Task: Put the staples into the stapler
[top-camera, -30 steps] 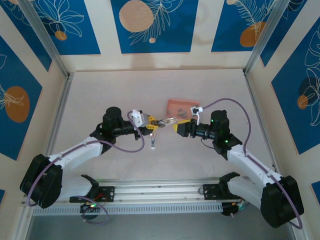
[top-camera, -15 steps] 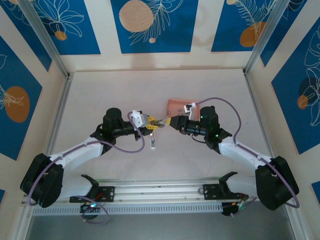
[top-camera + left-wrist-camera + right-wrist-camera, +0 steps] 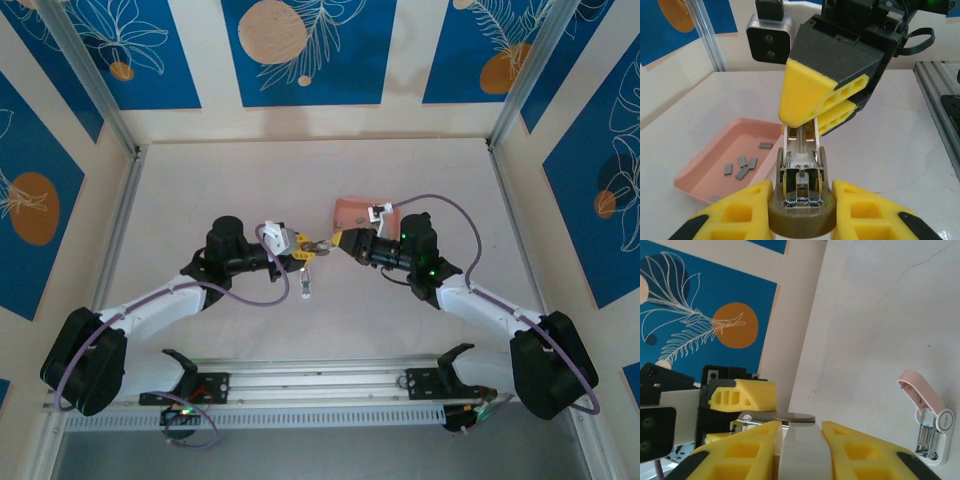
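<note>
Move: right arm has swung in from the right, so the right gripper sits nose to nose with the left gripper, which has held its spot.
Left jaws: pinching the olive base of the stapler, which is held off the counter with its spring rail laid bare.
Right jaws: pressed onto the stapler's grey top arm; it fills the gap between the yellow pads in the right wrist view.
Staples: the staples are small grey strips lying loose in the pink tray, just behind the two grippers.
Second stapler: pink, lying open on the counter, just on the near side of the grippers.
Counter: pale off-white with faint hairline marks.
Room: cream walls with blue panels showing orange discs and white leaf outlines. Aluminium posts stand in the corners, and a slotted rail runs along the near edge.
</note>
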